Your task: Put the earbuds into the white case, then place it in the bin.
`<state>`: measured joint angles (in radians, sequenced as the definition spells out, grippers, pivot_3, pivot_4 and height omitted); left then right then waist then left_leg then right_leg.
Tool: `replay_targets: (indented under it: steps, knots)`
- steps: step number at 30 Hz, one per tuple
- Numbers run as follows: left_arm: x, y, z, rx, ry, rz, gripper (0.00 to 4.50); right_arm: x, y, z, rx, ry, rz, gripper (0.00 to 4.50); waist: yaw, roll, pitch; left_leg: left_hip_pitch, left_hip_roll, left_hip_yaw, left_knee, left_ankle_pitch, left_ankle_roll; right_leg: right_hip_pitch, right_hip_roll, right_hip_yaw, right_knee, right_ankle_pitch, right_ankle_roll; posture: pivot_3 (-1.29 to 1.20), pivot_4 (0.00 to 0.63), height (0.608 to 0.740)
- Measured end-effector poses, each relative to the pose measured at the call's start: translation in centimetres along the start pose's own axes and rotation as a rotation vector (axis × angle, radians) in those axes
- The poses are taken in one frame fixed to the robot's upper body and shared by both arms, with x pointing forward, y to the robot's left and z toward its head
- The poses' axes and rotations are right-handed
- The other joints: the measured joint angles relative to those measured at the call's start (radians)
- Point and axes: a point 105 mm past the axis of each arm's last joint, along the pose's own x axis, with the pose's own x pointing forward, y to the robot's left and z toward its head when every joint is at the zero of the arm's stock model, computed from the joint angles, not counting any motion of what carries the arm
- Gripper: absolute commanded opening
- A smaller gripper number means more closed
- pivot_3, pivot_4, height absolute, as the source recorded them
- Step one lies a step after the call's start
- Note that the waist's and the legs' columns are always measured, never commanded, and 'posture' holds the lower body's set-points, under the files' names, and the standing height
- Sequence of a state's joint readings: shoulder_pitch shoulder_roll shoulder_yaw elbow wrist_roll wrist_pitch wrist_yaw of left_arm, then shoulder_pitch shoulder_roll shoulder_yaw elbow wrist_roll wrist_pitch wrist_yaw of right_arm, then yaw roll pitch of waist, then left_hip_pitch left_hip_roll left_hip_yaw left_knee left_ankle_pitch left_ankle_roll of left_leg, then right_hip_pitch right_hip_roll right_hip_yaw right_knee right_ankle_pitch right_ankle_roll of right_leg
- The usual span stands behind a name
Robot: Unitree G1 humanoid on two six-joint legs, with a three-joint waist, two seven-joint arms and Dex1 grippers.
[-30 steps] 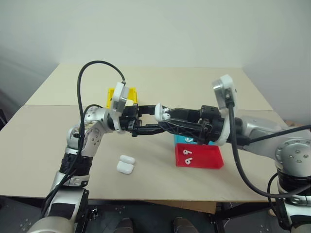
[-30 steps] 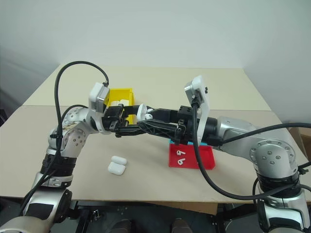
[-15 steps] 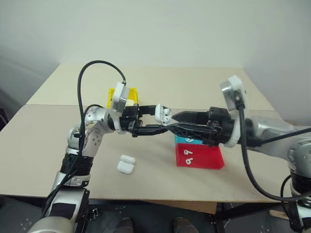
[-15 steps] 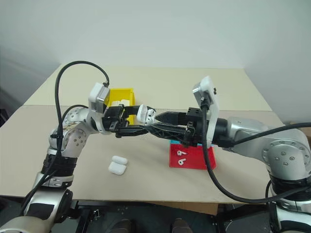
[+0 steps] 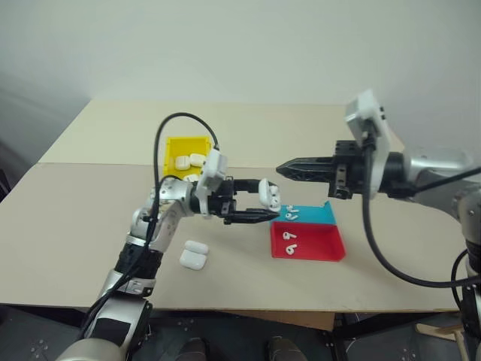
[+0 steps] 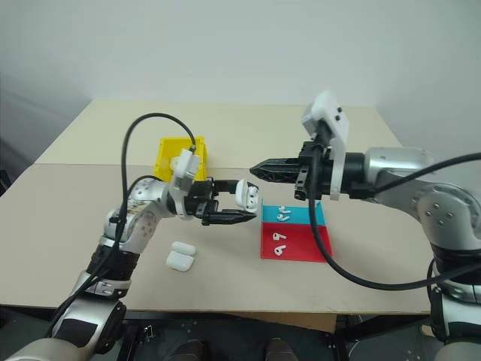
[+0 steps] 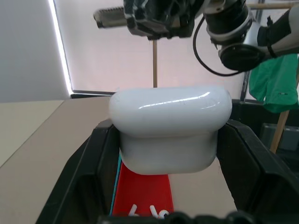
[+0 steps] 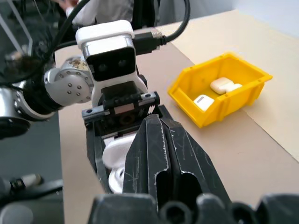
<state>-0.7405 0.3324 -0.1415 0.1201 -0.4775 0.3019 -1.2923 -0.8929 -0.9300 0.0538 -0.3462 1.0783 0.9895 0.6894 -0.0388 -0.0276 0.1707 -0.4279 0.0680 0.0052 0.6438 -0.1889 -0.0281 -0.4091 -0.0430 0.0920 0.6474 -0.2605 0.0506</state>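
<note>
Two grippers hang above the table [image 5: 68,210]. We see our left gripper [image 5: 259,207] clamped on the white case [image 5: 269,195], lifted clear of the surface, probably so it can be carried to the bin [image 5: 184,156], which sits at about ten o'clock from the case with several cases already inside. Our right gripper [image 5: 289,168] hangs at one o'clock from the case, its fingers pressed together on nothing, apart from the case.

Below, at five o'clock, loose earbuds [image 5: 289,241] lie in the red tray [image 5: 331,248], with the blue tray [image 5: 316,216] just behind it. Spare cases [image 5: 194,255] rest at seven o'clock.

Our head views show the lid open on the case [image 7: 170,126]; the left wrist view leaves this unclear. Our right wrist view looks into the bin [image 8: 219,100].
</note>
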Motion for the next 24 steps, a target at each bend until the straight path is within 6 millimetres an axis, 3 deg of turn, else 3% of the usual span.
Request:
replay_targets:
  steps: [5,12,24]
  knots:
    - [0.4,0.3,-0.7,0.008,0.033,0.023,2.82,1.8,0.7,0.5,-0.093,0.069,0.073,0.03,-0.001,0.0,0.0,-0.001,0.0,0.0,0.0,0.0,0.0,-0.001,0.0,0.0,0.0,0.0,0.0,0.0,0.15,0.74]
    - [0.6,0.5,-0.7,0.022,0.033,0.035,2.82,3.4,1.2,-1.5,-0.168,0.226,0.123,0.03,0.006,0.0,0.0,-0.003,0.0,0.0,0.0,0.0,0.0,-0.003,0.0,0.0,0.001,0.0,0.0,0.0,0.15,0.74]
    - [-1.5,0.9,-0.4,0.035,0.015,0.127,2.82,1.3,0.3,-1.9,-0.194,0.28,0.071,0.03,0.015,0.0,0.0,-0.003,0.0,0.001,0.0,0.0,0.0,-0.004,0.0,0.0,0.001,0.0,0.0,0.0,0.15,0.74]
